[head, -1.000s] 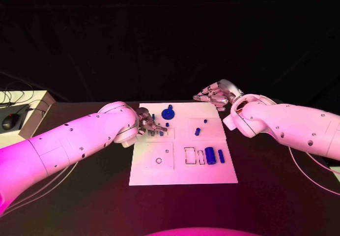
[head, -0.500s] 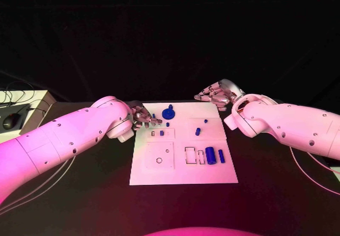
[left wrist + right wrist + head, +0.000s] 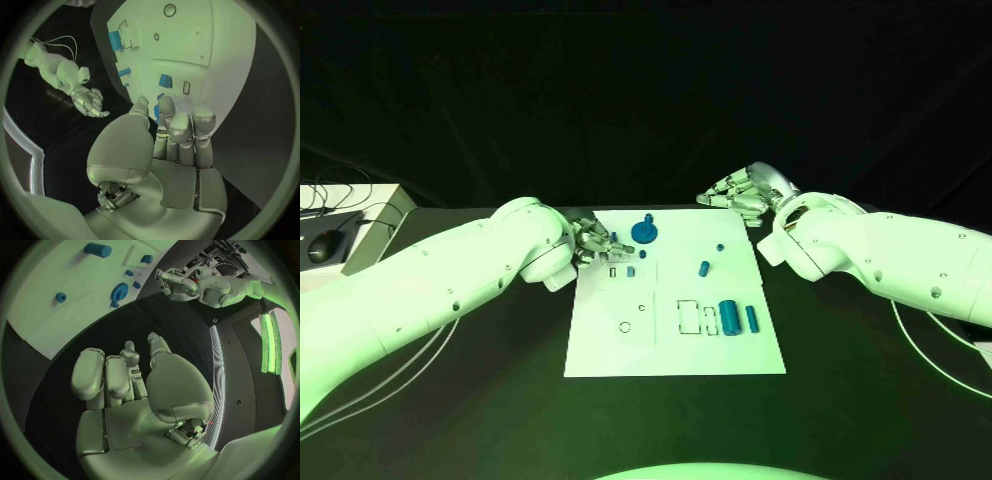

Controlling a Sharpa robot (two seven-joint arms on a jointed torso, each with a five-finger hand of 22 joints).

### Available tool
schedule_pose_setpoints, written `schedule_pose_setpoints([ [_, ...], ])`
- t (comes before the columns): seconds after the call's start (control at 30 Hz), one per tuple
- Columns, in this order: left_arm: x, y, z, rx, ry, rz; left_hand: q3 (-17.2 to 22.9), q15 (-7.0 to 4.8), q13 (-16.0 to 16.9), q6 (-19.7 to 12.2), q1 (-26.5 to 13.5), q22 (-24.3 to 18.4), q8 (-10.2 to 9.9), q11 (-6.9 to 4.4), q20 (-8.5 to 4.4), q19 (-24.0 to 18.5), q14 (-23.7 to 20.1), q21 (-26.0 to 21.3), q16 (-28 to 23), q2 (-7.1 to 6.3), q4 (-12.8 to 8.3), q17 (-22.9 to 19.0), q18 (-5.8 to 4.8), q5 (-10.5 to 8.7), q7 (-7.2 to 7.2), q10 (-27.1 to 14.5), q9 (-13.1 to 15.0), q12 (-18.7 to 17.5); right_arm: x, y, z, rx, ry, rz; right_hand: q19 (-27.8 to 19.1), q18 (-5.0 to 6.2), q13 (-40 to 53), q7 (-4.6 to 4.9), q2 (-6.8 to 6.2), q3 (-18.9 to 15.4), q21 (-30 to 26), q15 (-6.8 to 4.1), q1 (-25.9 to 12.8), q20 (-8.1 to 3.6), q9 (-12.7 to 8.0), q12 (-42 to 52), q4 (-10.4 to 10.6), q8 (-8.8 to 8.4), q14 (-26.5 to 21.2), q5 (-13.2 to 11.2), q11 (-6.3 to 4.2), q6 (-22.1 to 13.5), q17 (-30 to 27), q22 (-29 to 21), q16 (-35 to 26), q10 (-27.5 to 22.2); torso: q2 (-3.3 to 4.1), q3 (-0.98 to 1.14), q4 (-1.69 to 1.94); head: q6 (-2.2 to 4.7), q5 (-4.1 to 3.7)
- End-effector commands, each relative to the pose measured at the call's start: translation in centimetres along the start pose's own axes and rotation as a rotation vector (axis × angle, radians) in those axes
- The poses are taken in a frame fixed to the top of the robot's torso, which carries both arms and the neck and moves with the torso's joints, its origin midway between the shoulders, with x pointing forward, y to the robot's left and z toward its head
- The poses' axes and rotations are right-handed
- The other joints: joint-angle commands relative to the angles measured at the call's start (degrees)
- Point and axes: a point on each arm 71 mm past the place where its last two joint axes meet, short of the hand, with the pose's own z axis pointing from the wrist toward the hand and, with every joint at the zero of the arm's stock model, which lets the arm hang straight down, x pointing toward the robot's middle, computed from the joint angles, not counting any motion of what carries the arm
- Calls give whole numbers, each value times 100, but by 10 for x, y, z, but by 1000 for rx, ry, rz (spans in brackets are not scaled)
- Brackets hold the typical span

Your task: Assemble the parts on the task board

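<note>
Step in hand: left hand (image 3: 596, 246) hovering over task board (image 3: 733, 355) at its far left corner, beside small blue parts (image 3: 630, 270); pick judged not yet made. Fingers close together, nothing visibly held in left wrist view. Right hand (image 3: 747, 190) off board's far right corner, empty, fingers loosely curled. Next: descent and pinch on one small part. Head and left wrist views: thick blue cylinder (image 3: 728, 319) lying near slots; left wrist view: fingertips (image 3: 166, 106) just above blue piece (image 3: 165, 80).
</note>
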Motion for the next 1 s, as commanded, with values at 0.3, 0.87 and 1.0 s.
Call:
schedule_pose_setpoints([
  [0.3,17,4,7,-36,54,36,90,31,-13,8,-22,43,72,11,27,22,19,5,17,-117,54,37,88,19,14,-10,-42,-5,2,1,0,-13,8,-2,256,21,-1,8,0,-25,-11,-14,-36,-24,-5,-13,-9,-32,-1,-1,2,43,-8,823,-23,7,16,6,-10,4,-5],
  [0.87,26,2,12,-47,73,64,20,18,0,-11,-159,111,266,-5,9,55,26,8,34,-303,402,74,76,7,-19,15,-25,-15,3,2,0,-14,12,-1,256,21,-1,8,0,-25,-11,-14,-36,-24,-5,-13,-9,-32,-1,-1,2,43,-8,823,-23,7,12,5,-6,-37,-25],
  [1.0,26,1,13,-47,72,67,-75,19,3,-18,-147,119,275,-3,8,56,28,3,35,-252,375,76,75,2,-18,14,-33,-17,3,2,1,-14,13,0,256,21,-1,8,0,-25,-11,-14,-36,-24,-5,-13,-9,-32,-1,-1,2,43,-8,823,-23,7,12,7,-2,-46,-26],
])
